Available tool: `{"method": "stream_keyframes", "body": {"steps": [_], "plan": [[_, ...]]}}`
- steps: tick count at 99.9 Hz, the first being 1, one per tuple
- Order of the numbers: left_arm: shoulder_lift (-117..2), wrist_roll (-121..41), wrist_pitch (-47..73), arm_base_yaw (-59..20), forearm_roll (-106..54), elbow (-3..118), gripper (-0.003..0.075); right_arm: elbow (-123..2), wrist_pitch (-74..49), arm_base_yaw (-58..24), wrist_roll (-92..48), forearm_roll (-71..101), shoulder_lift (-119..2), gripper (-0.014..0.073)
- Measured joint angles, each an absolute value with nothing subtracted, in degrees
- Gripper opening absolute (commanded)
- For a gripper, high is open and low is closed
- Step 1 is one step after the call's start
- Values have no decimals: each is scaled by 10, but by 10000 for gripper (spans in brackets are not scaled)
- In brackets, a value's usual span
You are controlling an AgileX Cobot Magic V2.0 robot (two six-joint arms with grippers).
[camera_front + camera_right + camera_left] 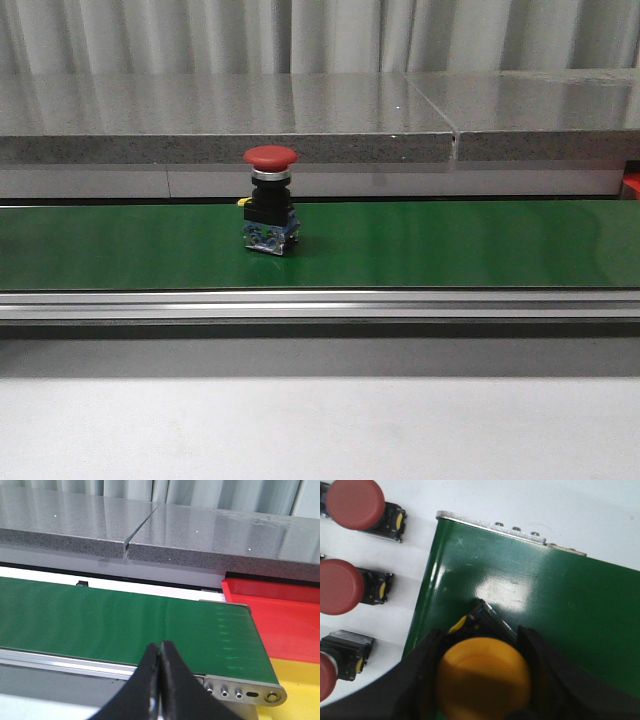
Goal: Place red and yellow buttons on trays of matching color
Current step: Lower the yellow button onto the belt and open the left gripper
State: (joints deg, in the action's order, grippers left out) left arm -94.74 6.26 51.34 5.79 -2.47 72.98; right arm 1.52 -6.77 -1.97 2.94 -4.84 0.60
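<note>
A red button (270, 200) stands upright on the green conveyor belt (450, 245) in the front view. The left gripper (482, 677) is clamped on a yellow button (482, 680) just above one end of the belt, beside three red buttons (342, 585) lying on the white tabletop (415, 545). The right gripper (159, 667) has its fingers pressed together, seemingly holding nothing, near the belt's other end, where the red tray (285, 617) and yellow tray (300, 690) sit.
</note>
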Motion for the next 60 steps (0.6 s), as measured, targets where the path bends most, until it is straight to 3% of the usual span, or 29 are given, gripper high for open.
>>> {"method": "stream_keyframes", "body": {"steps": [21, 32, 42, 60], "plan": [[-957, 52, 522, 57, -35, 731, -15, 15, -68, -20, 29, -48, 6, -67], [-957, 51, 530, 57, -36, 731, 57, 15, -68, -20, 29, -48, 6, -67], [-961, 51, 533, 57, -42, 734, 204, 15, -68, -20, 29, -48, 6, -67], [-965, 42, 535, 56, -47, 735, 636, 15, -68, -20, 29, -48, 6, -67]]}}
